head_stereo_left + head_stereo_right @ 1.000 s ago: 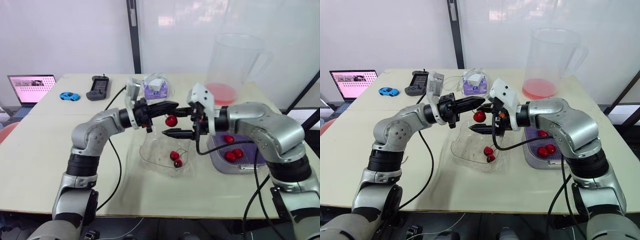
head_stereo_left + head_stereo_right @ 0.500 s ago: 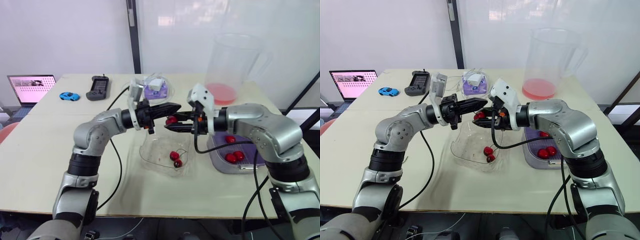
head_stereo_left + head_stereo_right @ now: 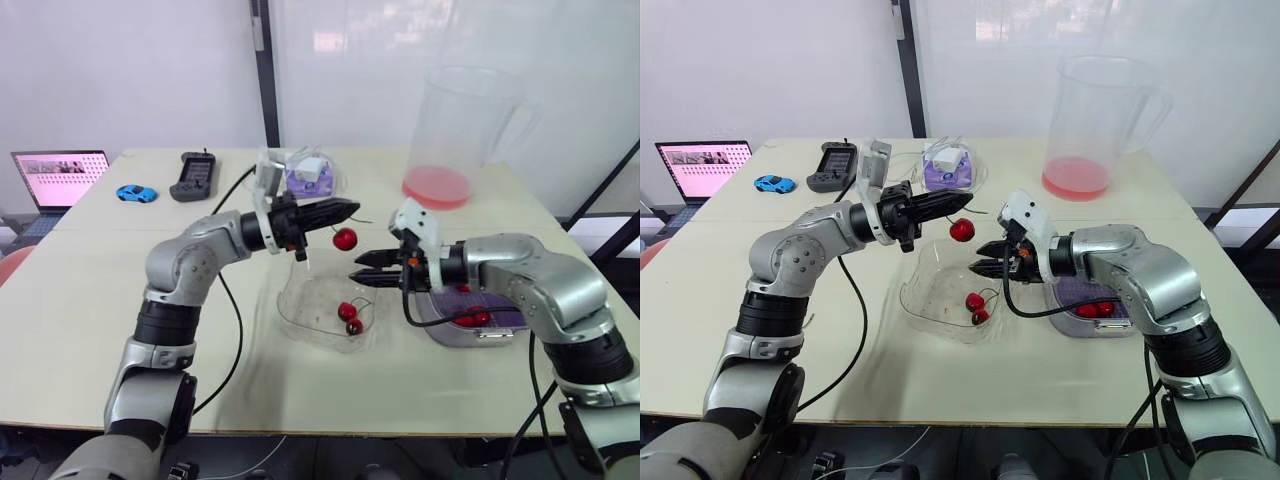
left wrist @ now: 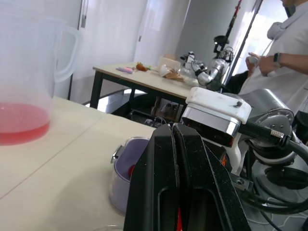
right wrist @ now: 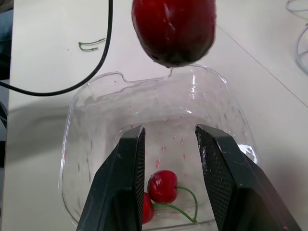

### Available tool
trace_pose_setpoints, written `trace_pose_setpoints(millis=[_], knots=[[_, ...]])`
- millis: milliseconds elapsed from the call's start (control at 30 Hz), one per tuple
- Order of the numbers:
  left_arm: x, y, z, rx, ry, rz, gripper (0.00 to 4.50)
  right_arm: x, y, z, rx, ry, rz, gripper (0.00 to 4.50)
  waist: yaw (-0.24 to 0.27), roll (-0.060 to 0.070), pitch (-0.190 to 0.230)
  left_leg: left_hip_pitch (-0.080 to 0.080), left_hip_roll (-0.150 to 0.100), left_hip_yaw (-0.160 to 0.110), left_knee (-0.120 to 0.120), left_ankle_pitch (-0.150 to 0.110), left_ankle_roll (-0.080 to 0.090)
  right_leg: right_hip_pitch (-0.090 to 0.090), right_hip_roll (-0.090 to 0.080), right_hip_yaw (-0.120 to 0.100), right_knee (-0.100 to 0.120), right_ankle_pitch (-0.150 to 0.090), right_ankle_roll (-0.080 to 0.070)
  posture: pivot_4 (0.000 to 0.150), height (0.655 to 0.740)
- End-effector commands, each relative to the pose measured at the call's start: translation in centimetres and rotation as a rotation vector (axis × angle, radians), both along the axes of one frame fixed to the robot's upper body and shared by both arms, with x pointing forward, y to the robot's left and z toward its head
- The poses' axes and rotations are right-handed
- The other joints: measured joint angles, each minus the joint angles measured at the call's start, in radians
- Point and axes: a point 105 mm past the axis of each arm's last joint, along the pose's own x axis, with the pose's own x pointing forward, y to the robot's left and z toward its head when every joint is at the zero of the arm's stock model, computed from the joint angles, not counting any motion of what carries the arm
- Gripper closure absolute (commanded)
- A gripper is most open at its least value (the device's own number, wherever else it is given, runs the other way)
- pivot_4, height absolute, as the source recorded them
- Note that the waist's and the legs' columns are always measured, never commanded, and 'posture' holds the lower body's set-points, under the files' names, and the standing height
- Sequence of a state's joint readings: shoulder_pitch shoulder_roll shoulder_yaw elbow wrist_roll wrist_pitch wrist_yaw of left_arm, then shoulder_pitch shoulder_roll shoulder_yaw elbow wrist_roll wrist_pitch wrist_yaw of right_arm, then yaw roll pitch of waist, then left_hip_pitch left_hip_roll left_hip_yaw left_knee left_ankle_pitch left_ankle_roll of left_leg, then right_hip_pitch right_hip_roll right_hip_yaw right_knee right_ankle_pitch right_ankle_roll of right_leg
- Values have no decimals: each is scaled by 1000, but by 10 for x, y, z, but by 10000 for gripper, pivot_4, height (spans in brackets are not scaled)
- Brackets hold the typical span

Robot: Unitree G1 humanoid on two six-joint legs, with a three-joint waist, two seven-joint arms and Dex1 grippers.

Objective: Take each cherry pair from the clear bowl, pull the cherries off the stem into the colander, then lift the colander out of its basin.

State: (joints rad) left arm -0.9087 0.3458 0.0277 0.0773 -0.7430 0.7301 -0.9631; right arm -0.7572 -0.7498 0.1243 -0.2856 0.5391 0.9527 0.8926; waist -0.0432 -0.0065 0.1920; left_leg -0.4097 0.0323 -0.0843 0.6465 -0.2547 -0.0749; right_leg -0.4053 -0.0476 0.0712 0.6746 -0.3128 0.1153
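Glossy round cherry (image 3: 345, 239) dangles from the clenched left gripper (image 3: 351, 208).
Right gripper (image 3: 358, 269) gapes empty over the clear plastic bowl (image 3: 298, 320); stem barely visible.

Just ahead of the right gripper (image 5: 169, 132) the dangling cherry (image 5: 173, 29) runs off the picture's edge, its stem under the left gripper (image 3: 352, 208) is too thin to see, and the right forearm hides much of the colander (image 3: 1068, 297).

The cherry (image 5: 173, 29) is glossy, the bowl (image 5: 96, 139) clear shiny plastic, the fingers (image 5: 120, 192) matt black, the table (image 3: 80, 300) matt.
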Motion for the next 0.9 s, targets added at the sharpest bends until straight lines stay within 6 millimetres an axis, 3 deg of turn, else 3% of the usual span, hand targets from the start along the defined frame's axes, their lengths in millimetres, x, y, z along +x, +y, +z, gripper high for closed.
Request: trace_pose_setpoints(millis=[33, 300, 333, 433, 867, 900], knots=[[-3, 5, 14, -23, -61, 6, 45000, -1, -4, 24, 45, -83, 2, 28047, 0, 0, 0, 0, 0, 0, 0, 0, 0, 0, 0, 0, 0, 0, 0, 1500, 7332], [-3, 3, 14, -30, -57, 3, 45000, -2, 12, 47, 151, -104, 50, 28047, 0, 0, 0, 0, 0, 0, 0, 0, 0, 0, 0, 0, 0, 0, 0, 1500, 7332], [-3, 3, 14, -31, -57, 2, 45000, -2, 14, 48, 156, -106, 52, 22147, 0, 0, 0, 0, 0, 0, 0, 0, 0, 0, 0, 0, 0, 0, 0, 1500, 7332], [-3, 3, 14, -31, -59, 3, 45000, -3, 18, 49, 154, -117, 65, 10516, 2, 0, 0, 0, 0, 0, 0, 0, 0, 0, 0, 0, 0, 0, 0, 1500, 7332], [-3, 1, 15, -35, -62, 1, 45000, -1, 25, 50, 170, -108, 70, 10516, 1, 0, 0, 0, 0, 0, 0, 0, 0, 0, 0, 0, 0, 0, 0, 1500, 7332], [-3, 1, 15, -35, -63, 0, 45000, -1, 26, 50, 174, -107, 70, 12948, 1, 0, 0, 0, 0, 0, 0, 0, 0, 0, 0, 0, 0, 0, 0, 1500, 7332]])
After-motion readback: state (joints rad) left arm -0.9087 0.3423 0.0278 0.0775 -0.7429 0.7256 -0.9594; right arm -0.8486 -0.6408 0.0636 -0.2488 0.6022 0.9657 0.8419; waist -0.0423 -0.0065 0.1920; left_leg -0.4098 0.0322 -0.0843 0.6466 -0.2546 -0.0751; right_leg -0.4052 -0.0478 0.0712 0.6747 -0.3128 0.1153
